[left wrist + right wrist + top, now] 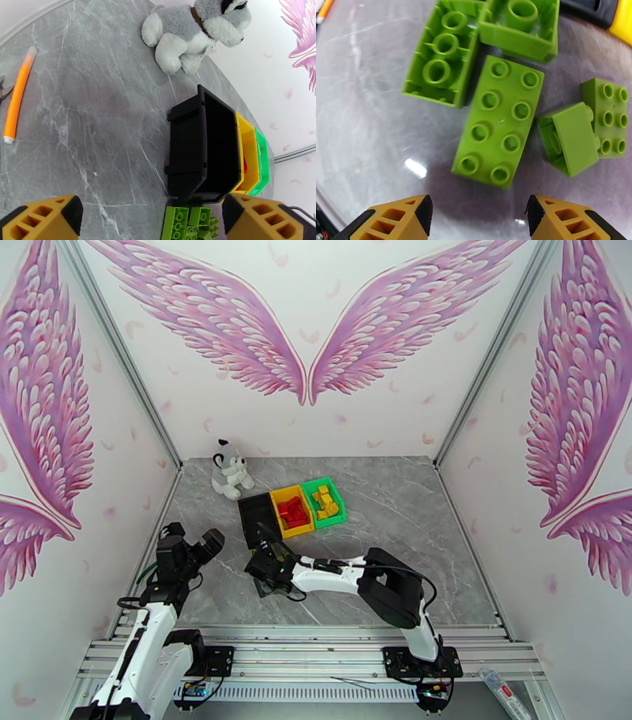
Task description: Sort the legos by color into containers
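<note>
Yellow-tipped right fingers [399, 219] hang just over a cluster of green legos [501, 106], spread apart with nothing between them. Directly ahead of the gap lies a long eight-stud brick [495, 126], studs up, flat on the grey marbled desk [363, 118]. Beyond it two more green bricks lie upside down with their hollow undersides showing. To its right, one brick rests on its side against another that sits studs up.

From the left wrist, the left fingers [43, 219] stand wide open and empty above bare desk. The green pile shows between them, close to the right-hand finger and just at the near end of the black bin [185, 150]. That bin looks empty. The yellow bin [249, 158] touches its far side and the green bin [262, 158] touches the yellow one, so the three stand in a row. In the overhead view, red legos [294, 512] lie in the yellow bin and yellow legos [324, 502] lie in the green bin. A grey-white plush dog [189, 35] sits beyond the bins near the back wall. An orange tube [17, 100] lies on the desk at the left, well apart from the bins.
</note>
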`<act>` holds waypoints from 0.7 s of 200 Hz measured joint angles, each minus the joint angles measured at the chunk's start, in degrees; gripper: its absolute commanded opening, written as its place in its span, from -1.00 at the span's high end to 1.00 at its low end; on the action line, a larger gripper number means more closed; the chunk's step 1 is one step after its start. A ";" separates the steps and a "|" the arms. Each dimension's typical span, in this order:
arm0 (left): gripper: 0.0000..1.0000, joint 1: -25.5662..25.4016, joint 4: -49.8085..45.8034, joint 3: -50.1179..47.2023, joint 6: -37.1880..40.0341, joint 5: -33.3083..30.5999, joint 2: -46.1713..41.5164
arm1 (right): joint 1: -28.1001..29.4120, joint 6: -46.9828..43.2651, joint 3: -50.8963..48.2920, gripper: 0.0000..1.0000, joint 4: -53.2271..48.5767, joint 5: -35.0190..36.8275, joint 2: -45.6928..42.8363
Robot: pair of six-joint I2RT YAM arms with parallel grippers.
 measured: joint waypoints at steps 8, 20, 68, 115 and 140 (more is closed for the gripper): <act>-0.98 0.04 0.09 -0.04 -0.04 0.26 0.00 | 0.00 0.44 0.04 -0.39 0.09 0.52 0.13; -0.98 0.11 0.17 -0.02 -0.07 0.57 0.02 | 0.00 0.83 0.52 -0.34 0.11 1.27 0.39; -0.97 0.11 1.29 -0.46 -0.20 0.98 0.00 | 0.00 1.68 5.68 -0.16 -0.33 5.22 4.63; -0.97 0.20 1.79 -0.72 -0.20 1.07 0.02 | 0.11 2.40 6.88 0.44 0.13 7.23 5.70; -0.97 0.20 2.54 -1.11 -0.22 1.68 0.00 | 0.17 2.71 3.15 0.63 2.12 7.43 3.39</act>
